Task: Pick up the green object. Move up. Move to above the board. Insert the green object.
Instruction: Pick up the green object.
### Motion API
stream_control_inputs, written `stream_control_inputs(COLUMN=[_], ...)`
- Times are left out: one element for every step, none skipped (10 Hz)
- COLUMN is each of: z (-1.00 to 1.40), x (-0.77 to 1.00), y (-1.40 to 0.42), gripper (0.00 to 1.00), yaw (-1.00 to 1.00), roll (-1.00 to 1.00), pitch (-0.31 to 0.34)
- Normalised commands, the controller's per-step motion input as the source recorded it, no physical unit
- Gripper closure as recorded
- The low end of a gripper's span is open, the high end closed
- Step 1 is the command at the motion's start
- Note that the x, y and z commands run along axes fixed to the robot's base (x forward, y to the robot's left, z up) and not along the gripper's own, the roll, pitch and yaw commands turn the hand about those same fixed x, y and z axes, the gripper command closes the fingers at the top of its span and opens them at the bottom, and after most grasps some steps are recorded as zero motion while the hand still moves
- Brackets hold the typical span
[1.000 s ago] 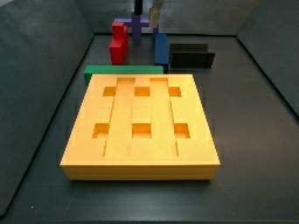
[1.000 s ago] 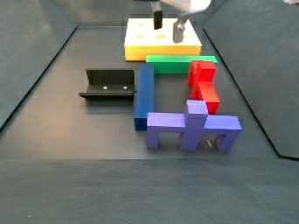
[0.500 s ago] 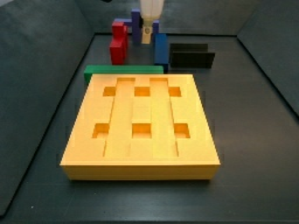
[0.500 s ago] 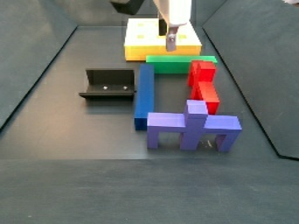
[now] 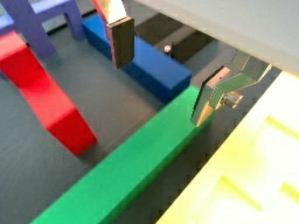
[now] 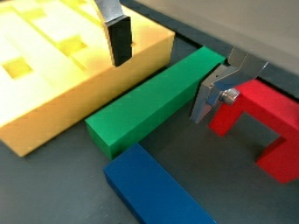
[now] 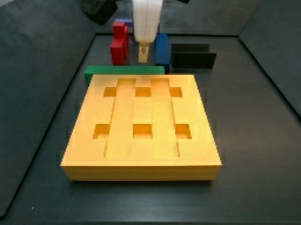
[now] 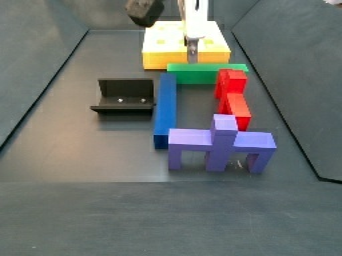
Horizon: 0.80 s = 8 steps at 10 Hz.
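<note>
While green object [image 6: 149,103] lies flat on floor, narrow gap from board [image 6: 59,66] edge, red block [image 6: 260,109] on far side, you keep gripper [image 6: 158,66] wide open, holding nothing, above bar. Lower straight, fingers astride bar width, clear of board and red block, then close.

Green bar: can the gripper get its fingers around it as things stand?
Probably yes. The gripper is open above the green bar, fingers straddling it. The board lies close along one side, leaving that finger little room.
</note>
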Motion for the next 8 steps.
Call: stream_control_inputs(z=[-0.36, -0.29, -0.16, -0.08, -0.25, -0.27, -0.26, -0.25], x=[-0.29, -0.35, -0.26, -0.09, -0.01, 0.00, -0.04, -0.05], y=[-0.16, -0.07, -0.01, 0.00, 0.05, 0.12, 0.14, 0.10], gripper=[0.00, 0.00, 0.00, 0.00, 0.00, 0.00, 0.00, 0.00], yaw=[-0.08, -0.11, -0.10, -0.03, 0.00, 0.00, 0.00, 0.00], roll=[0.28, 0.22, 0.12, 0.01, -0.04, -0.14, -0.20, -0.21], pitch=[0.027, 0.000, 0.000, 0.000, -0.039, -0.061, -0.099, -0.119])
